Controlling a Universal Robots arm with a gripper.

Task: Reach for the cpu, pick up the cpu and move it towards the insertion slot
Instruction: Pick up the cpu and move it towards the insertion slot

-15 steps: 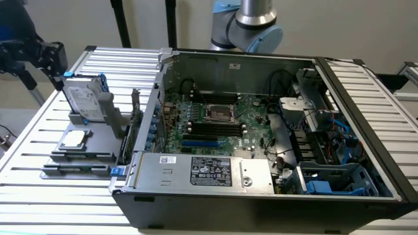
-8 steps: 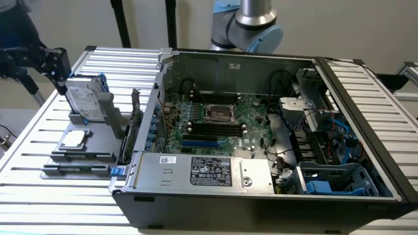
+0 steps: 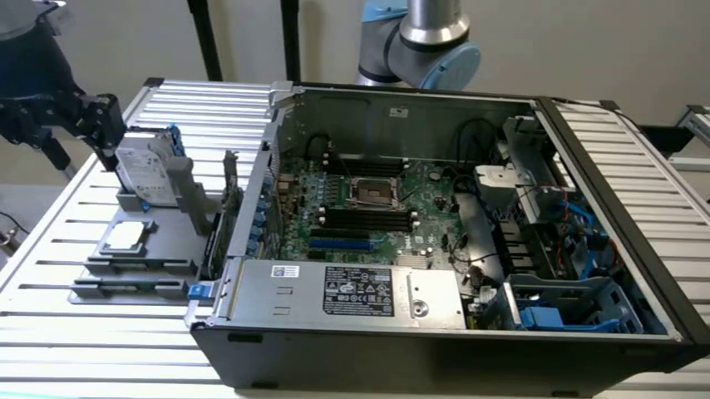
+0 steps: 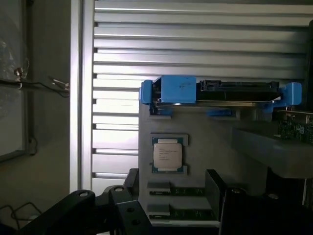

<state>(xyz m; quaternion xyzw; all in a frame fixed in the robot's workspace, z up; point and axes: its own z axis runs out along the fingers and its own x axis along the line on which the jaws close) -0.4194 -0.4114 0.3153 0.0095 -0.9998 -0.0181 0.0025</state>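
Cpu [image 3: 125,237] lies flat, lid up, square to grey tray [image 3: 166,278] on tabletop's [image 3: 66,324] left. Tool [image 4: 171,178] spread wide, hanging on near side of hard drive [image 3: 148,170], apart from cpu. Insertion slot [image 3: 372,192] lies right, inside case [image 3: 444,349].

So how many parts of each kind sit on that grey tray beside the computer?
Small square silver-topped cpu: 1
Silver hard drive in blue bracket: 1
Long thin memory sticks: 2
Upright green circuit card: 1
Total: 5
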